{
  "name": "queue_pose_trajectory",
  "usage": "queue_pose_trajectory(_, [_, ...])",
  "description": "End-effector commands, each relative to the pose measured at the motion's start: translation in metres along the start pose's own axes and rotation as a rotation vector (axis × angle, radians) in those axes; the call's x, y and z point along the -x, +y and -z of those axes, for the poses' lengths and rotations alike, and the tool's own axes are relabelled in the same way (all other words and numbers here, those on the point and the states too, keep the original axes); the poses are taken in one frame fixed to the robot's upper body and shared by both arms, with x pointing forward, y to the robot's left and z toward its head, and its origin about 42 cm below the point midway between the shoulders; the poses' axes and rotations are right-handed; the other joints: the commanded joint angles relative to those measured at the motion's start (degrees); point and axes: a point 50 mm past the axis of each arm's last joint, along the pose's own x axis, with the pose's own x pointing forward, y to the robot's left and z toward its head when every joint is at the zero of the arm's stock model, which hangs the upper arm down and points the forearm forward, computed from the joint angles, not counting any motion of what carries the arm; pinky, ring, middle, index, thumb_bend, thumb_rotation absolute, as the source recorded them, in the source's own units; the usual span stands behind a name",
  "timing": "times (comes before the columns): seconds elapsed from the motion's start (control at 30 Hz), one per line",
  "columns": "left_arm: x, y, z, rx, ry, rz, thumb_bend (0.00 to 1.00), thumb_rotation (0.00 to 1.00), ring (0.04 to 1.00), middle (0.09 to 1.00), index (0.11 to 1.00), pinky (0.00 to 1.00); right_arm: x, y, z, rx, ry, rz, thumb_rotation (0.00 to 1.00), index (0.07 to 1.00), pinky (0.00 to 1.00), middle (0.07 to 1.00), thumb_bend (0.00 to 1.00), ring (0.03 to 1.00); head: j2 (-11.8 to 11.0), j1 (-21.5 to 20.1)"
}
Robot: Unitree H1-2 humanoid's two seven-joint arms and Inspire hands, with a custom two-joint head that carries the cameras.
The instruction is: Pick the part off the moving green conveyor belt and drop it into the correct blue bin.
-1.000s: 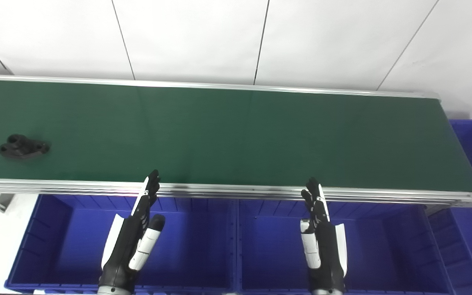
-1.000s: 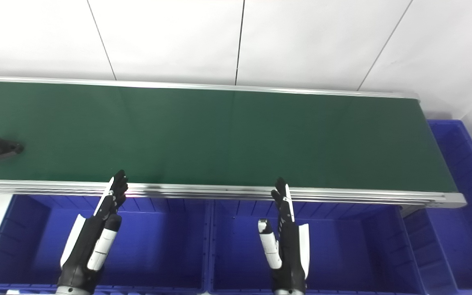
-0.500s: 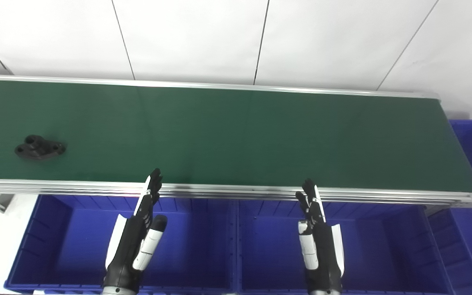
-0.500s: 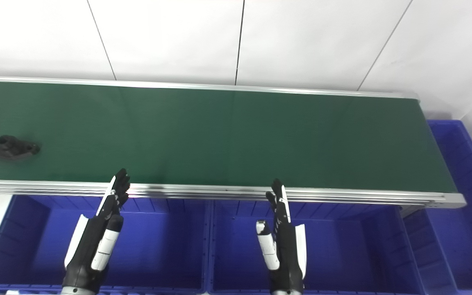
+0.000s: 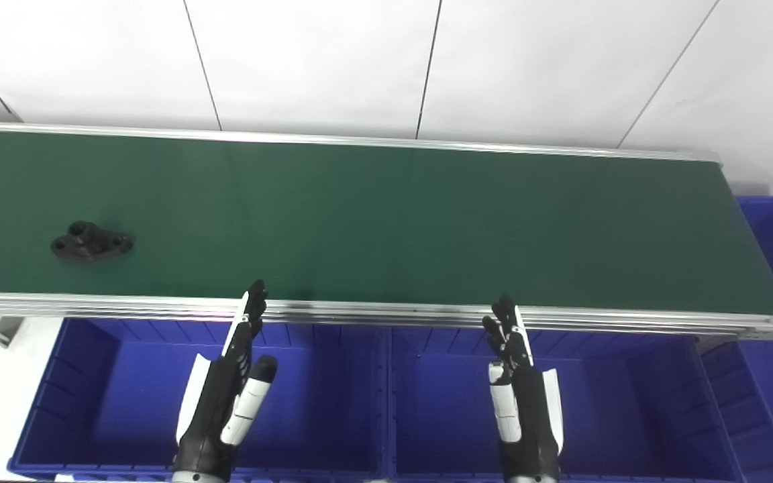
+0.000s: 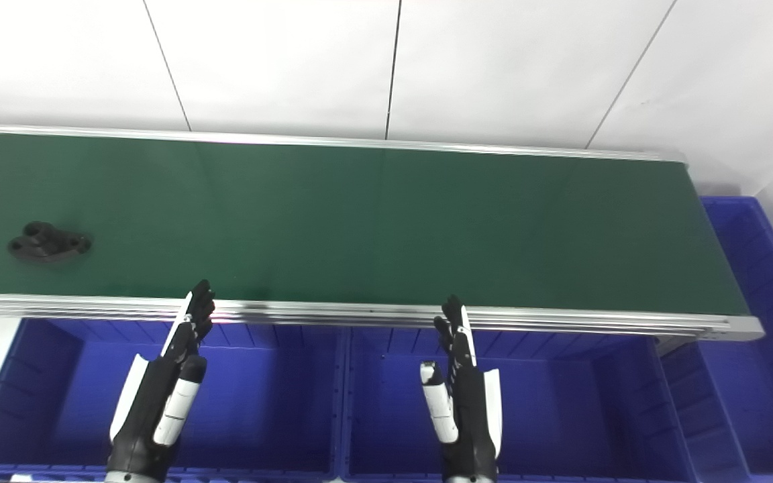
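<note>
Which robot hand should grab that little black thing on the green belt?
Probably the left robot hand. The small black plastic part lies on the green conveyor belt far to the left, nearer that hand. The right robot hand is farther away. Both are open and holding nothing.

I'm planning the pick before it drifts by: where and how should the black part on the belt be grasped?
Probably from above with the left hand, across the narrow middle of the black part. It lies flat on the belt, long axis along it, with a raised boss in the middle and nothing beside it.
</note>
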Motion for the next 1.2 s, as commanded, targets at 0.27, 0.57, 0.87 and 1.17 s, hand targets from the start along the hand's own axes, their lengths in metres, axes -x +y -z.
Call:
queue_pose_trajectory(0.27, [0.001,-0.020,0.002,-0.014,-0.053,0.000,0.66,1.00,0.987,1.000,1.000,0.99,0.004,-0.021,0.010,-0.010,-0.070,-0.019,1.00,1.000,0.95,0.991,0.84,0.952,-5.46,7.32])
queue_pose_trajectory(0.57, [-0.001,-0.032,0.007,-0.001,-0.044,0.014,0.63,0.96,0.983,1.000,1.000,0.97,0.003,-0.032,0.023,0.007,-0.083,-0.014,1.00,1.000,0.89,0.982,0.79,0.924,-9.27,10.20])
queue_pose_trajectory(0.87, [-0.005,-0.044,0.013,0.025,-0.051,0.014,0.58,0.90,0.963,1.000,1.000,0.93,-0.001,-0.040,0.032,0.018,-0.079,0.000,1.00,1.000,0.90,0.980,0.78,0.929,-12.48,13.42])
queue_pose_trajectory(1.17, [-0.007,-0.052,0.018,0.044,-0.039,0.006,0.66,0.87,0.956,1.000,1.000,0.91,-0.003,-0.045,0.041,-0.003,-0.087,-0.003,1.00,1.000,0.94,0.988,0.73,0.941,-15.51,15.82])
